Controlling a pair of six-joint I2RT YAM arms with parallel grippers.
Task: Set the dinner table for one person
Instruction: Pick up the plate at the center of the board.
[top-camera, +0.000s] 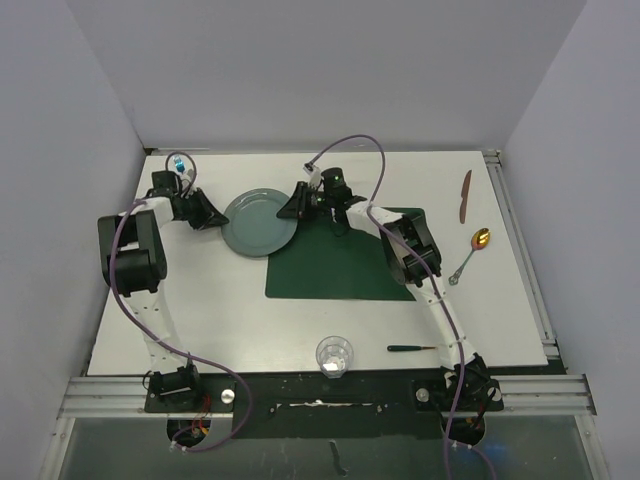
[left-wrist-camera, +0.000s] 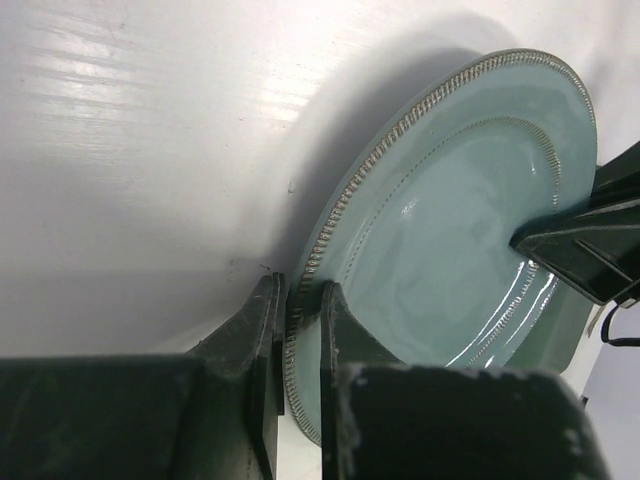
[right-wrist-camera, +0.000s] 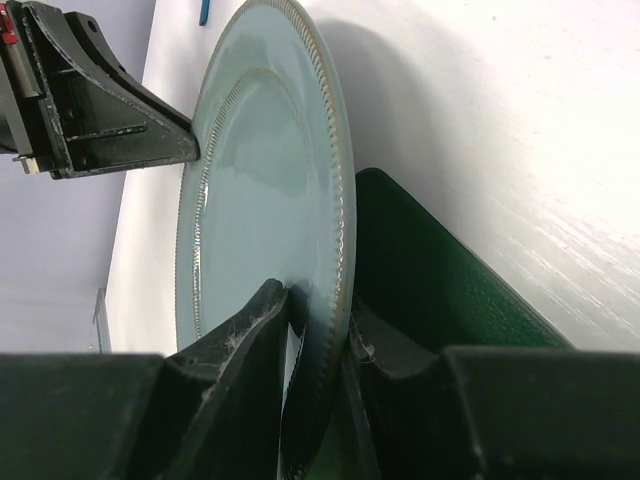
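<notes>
Left gripper (top-camera: 212, 215) pinches left rim of teal plate (top-camera: 258, 222); right gripper (top-camera: 297, 205) clamps opposite rim. Plate over dinner table (top-camera: 220, 320), left of centre, beside far corner of green placemat (top-camera: 340, 265). Step: two-arm transfer of plate. Next move probably needs level, synchronized shift rightward onto placemat.

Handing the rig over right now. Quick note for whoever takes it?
Both arms hold the plate: left gripper shut on its left rim, right gripper shut on its right rim.
The plate is mostly over bare table, with its right rim at the placemat far left corner.
The knife and spoon lie right of the mat. The glass and a thin dark utensil are near the front edge.
Done: nothing on the mat yet.
Left: centre the plate, then place cutlery and glass.
</notes>
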